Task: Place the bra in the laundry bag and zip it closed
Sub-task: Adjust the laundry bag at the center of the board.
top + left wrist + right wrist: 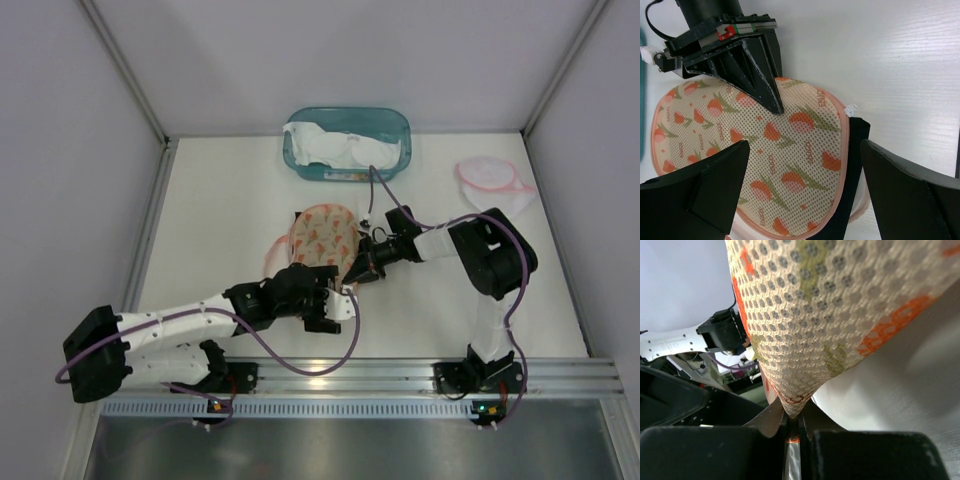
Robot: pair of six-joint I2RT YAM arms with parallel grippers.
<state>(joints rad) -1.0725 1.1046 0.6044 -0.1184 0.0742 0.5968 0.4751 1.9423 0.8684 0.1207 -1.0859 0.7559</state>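
Note:
The laundry bag (322, 232) is cream mesh with orange tulips and a pink zip edge, lying at the table's middle. My right gripper (353, 272) is shut on a pinch of its upper mesh (815, 315) at the near-right rim and lifts that layer; its fingers (765, 85) press onto the bag (765, 150). A black fabric strip (856, 150), apparently the bra, shows in the gap under the lifted rim. My left gripper (335, 305) is open and empty, its fingers (700, 195) spread either side of the bag's near edge, above it.
A teal basket (395, 125) with white garments (340, 148) stands at the back centre. A second pink-rimmed mesh bag (493, 180) lies at the back right. Grey walls enclose the table; a metal rail (400, 375) runs along the near edge.

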